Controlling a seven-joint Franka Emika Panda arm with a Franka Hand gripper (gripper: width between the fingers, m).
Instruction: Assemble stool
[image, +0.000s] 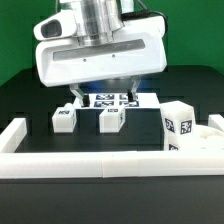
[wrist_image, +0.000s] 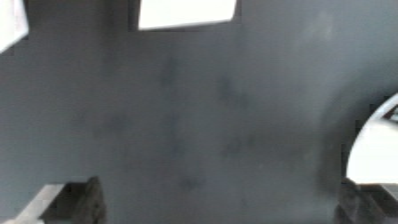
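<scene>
- On the black tabletop (image: 30, 100), inside a white border rail (image: 100, 165) that runs along the front and up the exterior view's left, lie the loose white parts of the stool.
- The claw (image: 106, 92) hangs below the arm's broad white wrist housing, over the back of the work area. Its two dark fingers (image: 82, 92) stand apart and nothing is held between them.
- Just behind the claw, the marker board (image: 113, 99) lies flat with its black-and-white tags facing up.
- The first leg (image: 63, 118), a small blocky piece with a tag on its top face, sits on the tabletop toward the exterior view's left.
- The second leg (image: 110, 120) sits near it, almost below the claw and apart from the fingertips.
- The third leg (image: 178, 125) stands upright at the exterior view's right, with tags on two of its faces.
- The round seat (image: 205, 150) lies at the far right, cut off by the picture's edge. Whether the third leg is plugged into it or only stands against it, I cannot tell.
- The wrist view shows mostly bare dark tabletop, blurred. Two grey finger tips show at the bottom corners, along with a white patch (wrist_image: 187, 12) and a curved white edge (wrist_image: 377, 140), both too blurred to name.
</scene>
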